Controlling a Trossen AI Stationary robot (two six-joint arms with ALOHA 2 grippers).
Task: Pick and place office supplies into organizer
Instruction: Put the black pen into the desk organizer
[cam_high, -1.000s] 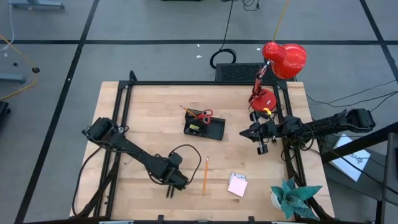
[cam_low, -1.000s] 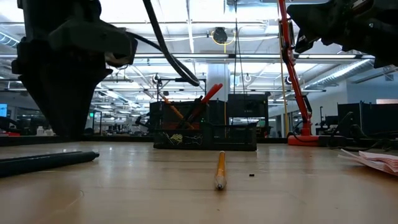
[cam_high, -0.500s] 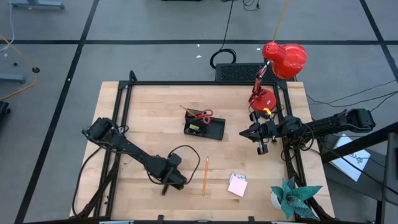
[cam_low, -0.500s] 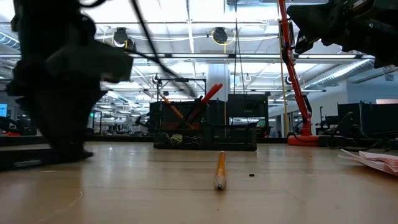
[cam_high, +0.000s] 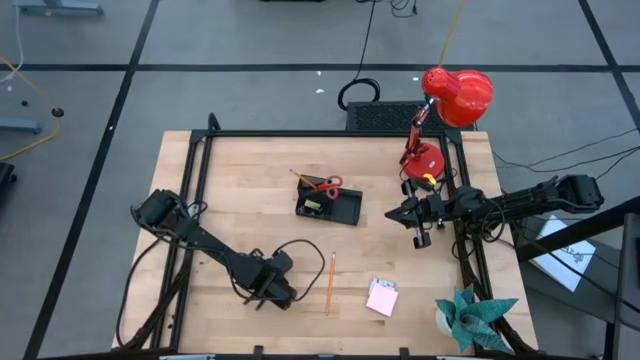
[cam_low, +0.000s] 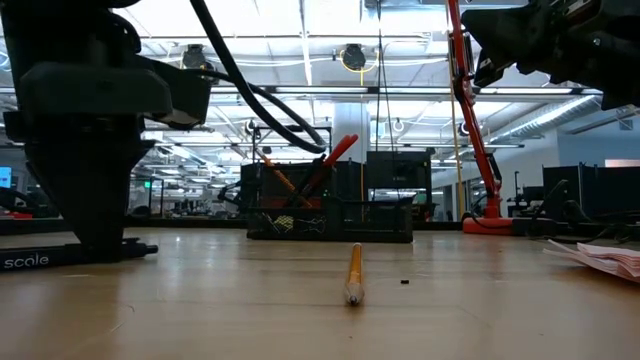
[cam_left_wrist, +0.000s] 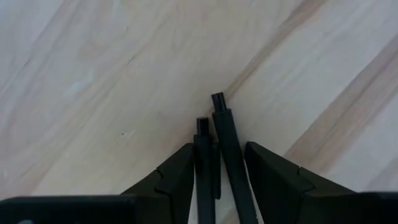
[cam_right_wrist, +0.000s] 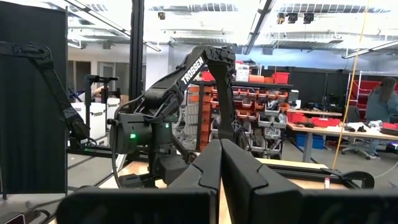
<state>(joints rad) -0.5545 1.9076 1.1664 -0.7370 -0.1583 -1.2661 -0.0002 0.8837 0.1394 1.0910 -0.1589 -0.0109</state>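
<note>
Two black pens (cam_left_wrist: 217, 143) lie side by side on the wooden table near its front left. One shows in the low view as a dark bar (cam_low: 60, 258). My left gripper (cam_high: 270, 295) points straight down and is closed around them (cam_left_wrist: 216, 180). My right gripper (cam_high: 420, 238) hangs shut and holds nothing above the table's right edge (cam_right_wrist: 221, 168). The black organizer (cam_high: 328, 205) stands mid-table with red-handled scissors (cam_high: 328, 185) and a pencil sticking up from it. An orange pencil (cam_high: 330, 283) and a pink sticky-note pad (cam_high: 382, 297) lie flat near the front. My left gripper pinches both pens together between its two fingers (cam_left_wrist: 180, 177), one finger against the outer side of each pen (cam_left_wrist: 204, 155). The fingers come from above and lie across the pens, a short way back from their ends. The pens rest flat on the table.
A red desk lamp (cam_high: 455, 95) and a black ribbed box (cam_high: 385, 117) stand at the back right. A teal paper plant (cam_high: 475, 315) is at the front right corner. Black frame rails (cam_high: 200, 180) run along the table's sides. A tiny black speck (cam_low: 403, 281) lies by the pencil.
My left gripper has sunk down onto the table over the pens, shifting slightly toward the table's left edge and rolling a little about its own axis. My right arm has kept still.
</note>
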